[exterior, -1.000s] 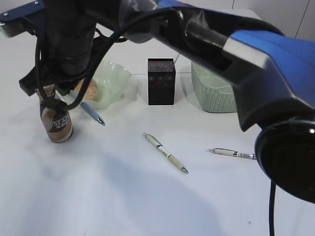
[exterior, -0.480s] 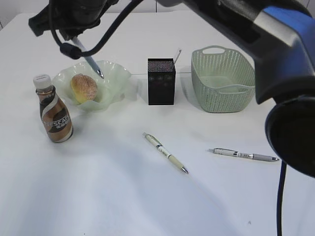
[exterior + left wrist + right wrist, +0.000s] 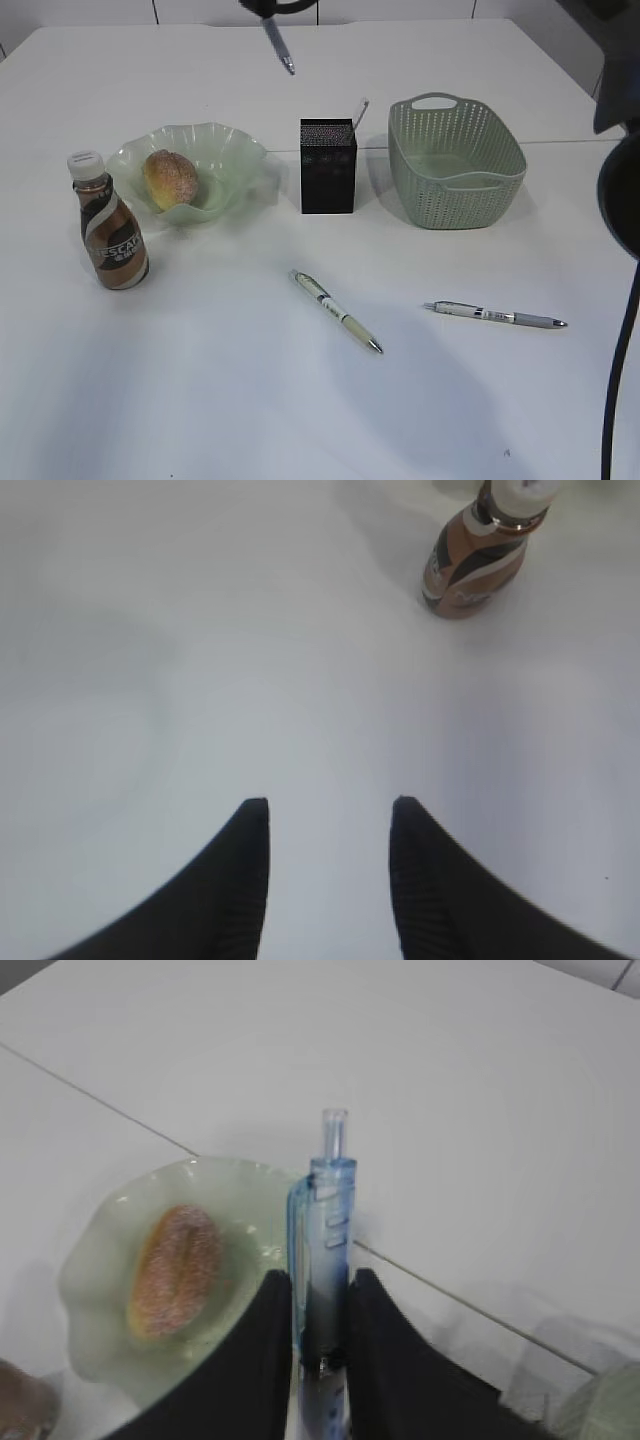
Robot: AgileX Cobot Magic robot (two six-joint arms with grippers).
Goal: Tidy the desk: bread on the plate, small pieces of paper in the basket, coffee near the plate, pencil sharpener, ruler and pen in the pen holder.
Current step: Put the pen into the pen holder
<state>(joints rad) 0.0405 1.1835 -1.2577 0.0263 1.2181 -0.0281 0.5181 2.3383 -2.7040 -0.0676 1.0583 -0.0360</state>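
The right gripper (image 3: 318, 1305), clamping a translucent blue pen (image 3: 322, 1260), has risen clear above the desk, probably bound for the black square mesh pen holder (image 3: 327, 165); the left gripper (image 3: 328, 815) hovers agape, empty.

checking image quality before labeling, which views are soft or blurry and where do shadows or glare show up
Exterior view: sharp across the desk; broad soft shadow around the two pens, dark arm blur at the right edge. Left wrist view: hazy, the coffee soft, left pincer tips clearer. Right wrist view: the blue pen in the right pincer is soft, bread and plate blurred, tabletop washed out.
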